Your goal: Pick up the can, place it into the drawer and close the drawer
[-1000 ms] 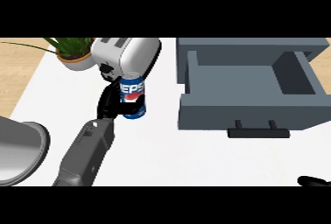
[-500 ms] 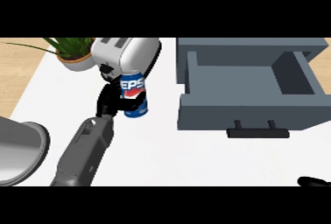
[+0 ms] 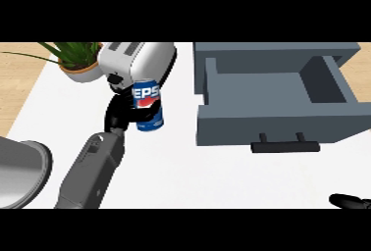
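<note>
**Already in hand, the can has yet to reach the drawer**

Clearly the pick-up is the step under way: the left hand (image 3: 121, 112) has its black fingers (image 3: 142, 115) curled round the blue can (image 3: 147, 106), which stands nearly upright, slightly tilted, on the left part of the white table (image 3: 217, 171), just in front of the toaster (image 3: 138, 59). Whether the can's base is off the table cannot be told from this view. The grey drawer (image 3: 275, 115) stands pulled open to the right, well apart from the can, and nothing shows inside it; its dark handle (image 3: 285, 146) faces the robot. What is left, by my reading, is the carry across, the release into the drawer, and the push to close it.

The right hand (image 3: 351, 201) shows only as a dark sliver at the lower right edge, and I cannot tell its state.

By count: one can, one drawer, one toaster, one potted plant (image 3: 76, 59) at the far left, and one grey rounded vessel (image 3: 20, 171) cut off by the left edge.
</note>
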Controlling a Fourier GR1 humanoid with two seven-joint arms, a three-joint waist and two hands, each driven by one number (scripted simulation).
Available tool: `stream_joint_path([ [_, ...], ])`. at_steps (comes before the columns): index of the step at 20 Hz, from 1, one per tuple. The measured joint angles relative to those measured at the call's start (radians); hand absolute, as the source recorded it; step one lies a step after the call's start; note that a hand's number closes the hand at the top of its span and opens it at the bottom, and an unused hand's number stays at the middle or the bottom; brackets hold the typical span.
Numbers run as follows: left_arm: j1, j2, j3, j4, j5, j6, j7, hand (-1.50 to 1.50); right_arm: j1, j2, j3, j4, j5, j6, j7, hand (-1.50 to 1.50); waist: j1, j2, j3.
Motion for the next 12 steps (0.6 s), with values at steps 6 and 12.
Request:
stream_joint_path([
  [6, 0.036, 0.010, -0.021, -0.069, -0.007, 0.065, 0.088, 1.50, -0.022, -0.002, 0.015, 0.015, 0.005, 0.002, 0.002, -1.50, -0.026, -0.004, 0.002],
  [12, 0.079, 0.019, -0.047, -0.150, -0.025, 0.138, 0.167, 1.50, -0.052, -0.005, 0.033, 0.027, 0.011, 0.002, 0.005, -1.50, -0.056, -0.005, 0.004],
])
